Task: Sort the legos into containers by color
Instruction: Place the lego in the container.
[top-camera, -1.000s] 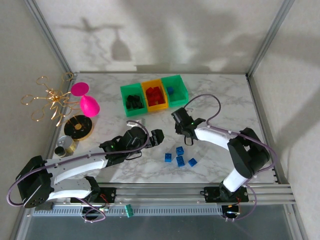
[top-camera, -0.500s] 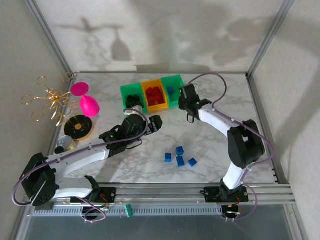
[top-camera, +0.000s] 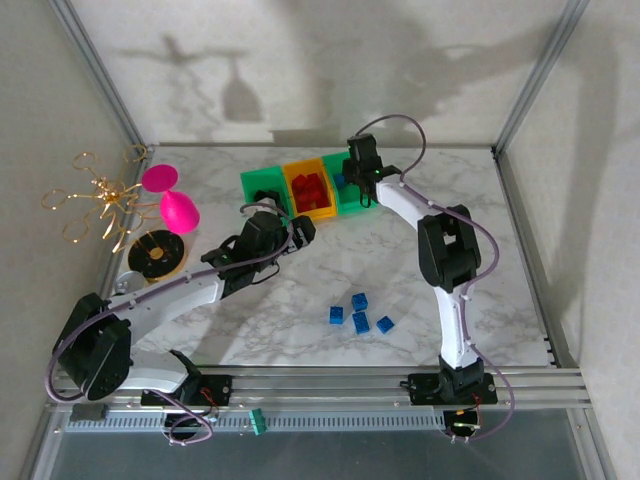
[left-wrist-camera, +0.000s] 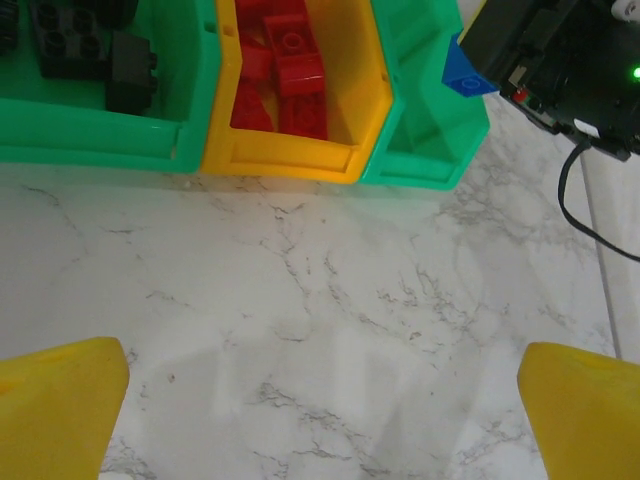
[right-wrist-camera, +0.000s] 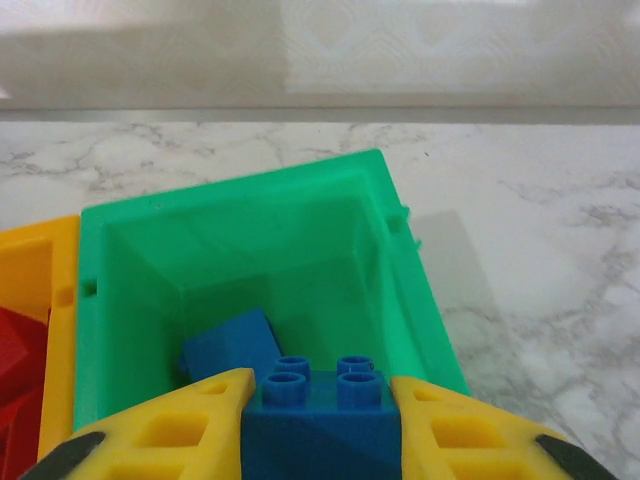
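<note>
Right arm (top-camera: 400, 200): fully extended, right tool (right-wrist-camera: 320, 440) clamped on blue brick (right-wrist-camera: 318, 395) above green bin (right-wrist-camera: 130, 260). Left tool (left-wrist-camera: 320, 415): spread wide, empty, over table (left-wrist-camera: 300, 300).

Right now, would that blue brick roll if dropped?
The blue brick, pinched in the right end effector above the green bin, looks blocky, so it likely won't roll. It seems hard plastic, probably stiff and light.

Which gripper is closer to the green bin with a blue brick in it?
Right. The right gripper hangs directly over that green bin, shut on a blue brick. The left gripper is open above bare table, in front of the orange-yellow bin.
</note>
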